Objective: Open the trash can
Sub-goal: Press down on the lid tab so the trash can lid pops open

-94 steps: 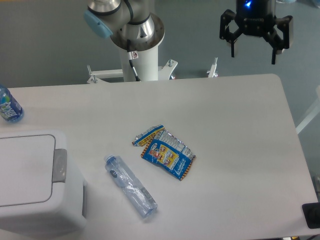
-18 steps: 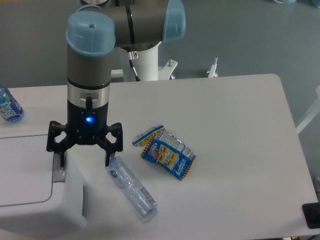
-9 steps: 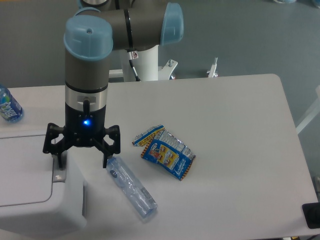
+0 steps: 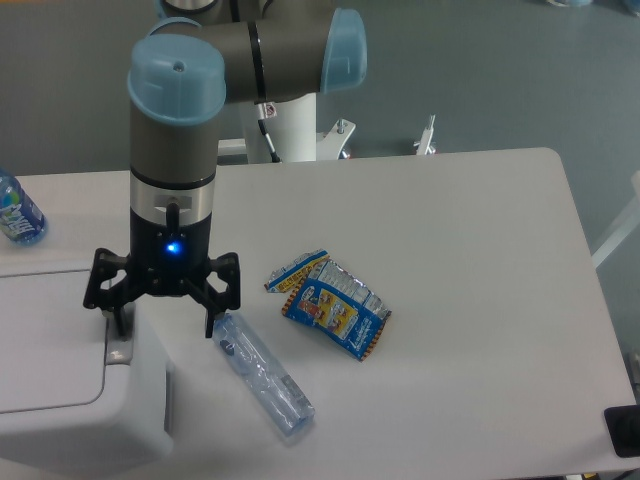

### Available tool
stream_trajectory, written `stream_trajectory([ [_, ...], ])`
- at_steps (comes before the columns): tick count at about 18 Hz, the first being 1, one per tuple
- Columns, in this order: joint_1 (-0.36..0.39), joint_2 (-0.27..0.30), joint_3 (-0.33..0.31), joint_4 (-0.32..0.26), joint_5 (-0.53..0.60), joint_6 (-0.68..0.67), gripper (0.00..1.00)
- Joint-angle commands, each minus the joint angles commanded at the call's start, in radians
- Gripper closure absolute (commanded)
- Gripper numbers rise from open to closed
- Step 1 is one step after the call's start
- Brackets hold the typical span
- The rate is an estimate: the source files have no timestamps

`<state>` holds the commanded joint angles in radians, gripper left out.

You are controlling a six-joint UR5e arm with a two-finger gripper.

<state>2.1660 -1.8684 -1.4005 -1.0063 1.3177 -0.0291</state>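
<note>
Count of items on the table (image 4: 480, 230): one trash can (image 4: 60, 380), white, at the near left corner, with one flat lid and one grey push tab (image 4: 118, 345) on its right edge. Bottles: two in all, one clear plastic bottle (image 4: 262, 374) lying on its side near the bin, and one blue-labelled bottle (image 4: 18, 212) at the far left edge, only partly in view. Snack wrappers: two, one blue and orange packet (image 4: 337, 315) and one smaller torn packet (image 4: 297, 270) touching its upper left corner. Robot arms: one, carrying one gripper (image 4: 164, 322) with two fingers.
</note>
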Motion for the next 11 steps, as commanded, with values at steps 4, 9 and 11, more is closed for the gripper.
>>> stream_trajectory([
  [4,0.002,-0.002,-0.002,0.000,0.000,0.002,0.00],
  [9,0.008,0.000,-0.005,-0.002,-0.003,0.000,0.00],
  [11,0.015,0.014,0.003,-0.002,-0.003,0.000,0.00],
])
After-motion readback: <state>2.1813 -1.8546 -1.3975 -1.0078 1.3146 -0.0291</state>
